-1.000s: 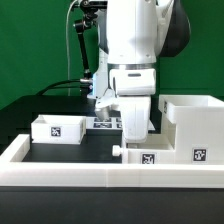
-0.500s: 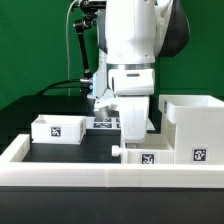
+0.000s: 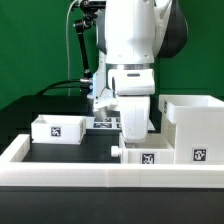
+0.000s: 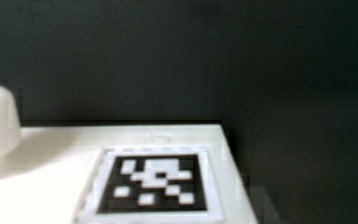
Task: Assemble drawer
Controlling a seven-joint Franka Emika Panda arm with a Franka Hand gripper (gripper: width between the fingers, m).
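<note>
Nothing has moved in the last second: the white robot hand [image 3: 130, 130] waits at frame centre above the small white plastic tray [image 3: 140, 156] beside the big boxy white housing [image 3: 192, 118], its opening impossible to tell, so whether the grasp is made can't be said.

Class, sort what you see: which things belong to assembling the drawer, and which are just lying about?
Job: housing; far tray; near tray.
Lying about: marker board; table rim.

Bare bench [image 3: 92, 146] lay open between the small tray [image 3: 57, 128] and the far tray; the housing [image 3: 195, 118] crowded its other side.
</note>
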